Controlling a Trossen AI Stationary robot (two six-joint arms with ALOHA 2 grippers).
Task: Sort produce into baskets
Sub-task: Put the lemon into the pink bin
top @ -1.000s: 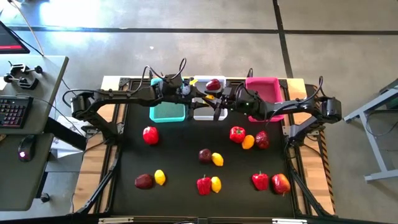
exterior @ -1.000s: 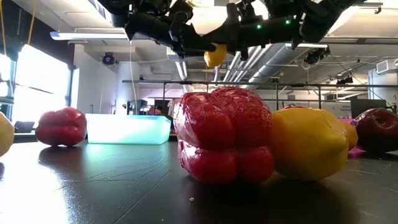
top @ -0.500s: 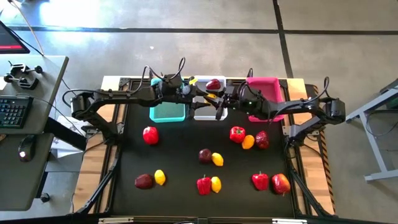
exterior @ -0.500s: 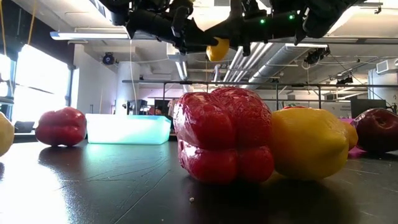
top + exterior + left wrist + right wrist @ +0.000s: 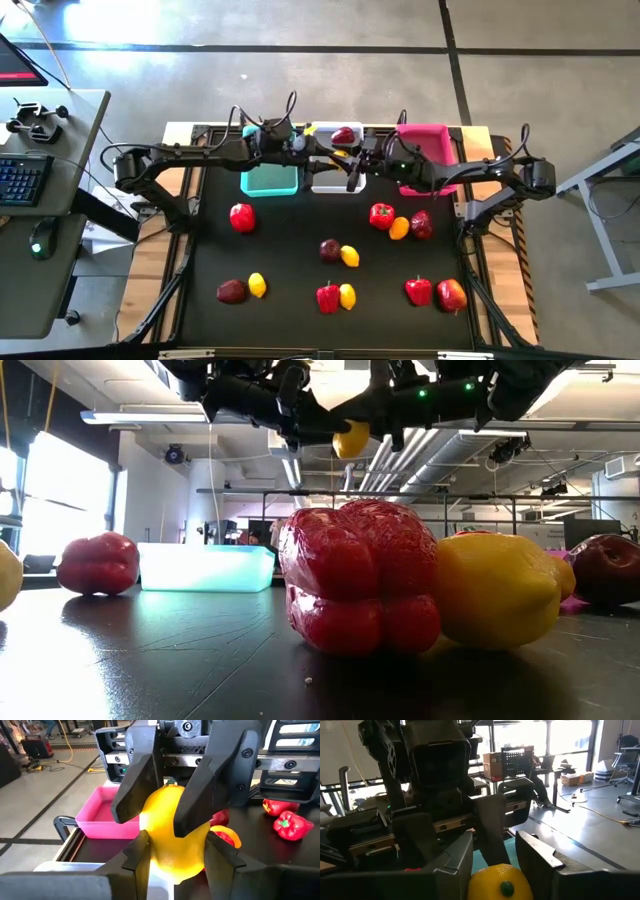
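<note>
Both grippers clamped one lemon (image 5: pixel 175 840) above the white basket (image 5: pixel 335 180) at table's 12 o'clock: left gripper (image 5: pixel 177 852) & right gripper (image 5: pixel 495 855) met fingertip to fingertip, each w/ fingers pressed on its sides. Teal basket (image 5: pixel 270 180) sat at 9 o'clock of it, pink basket (image 5: pixel 425 150) at 3. Other produce lay scattered toward 6 o'clock, incl. a red pepper (image 5: pixel 355 575).
</note>
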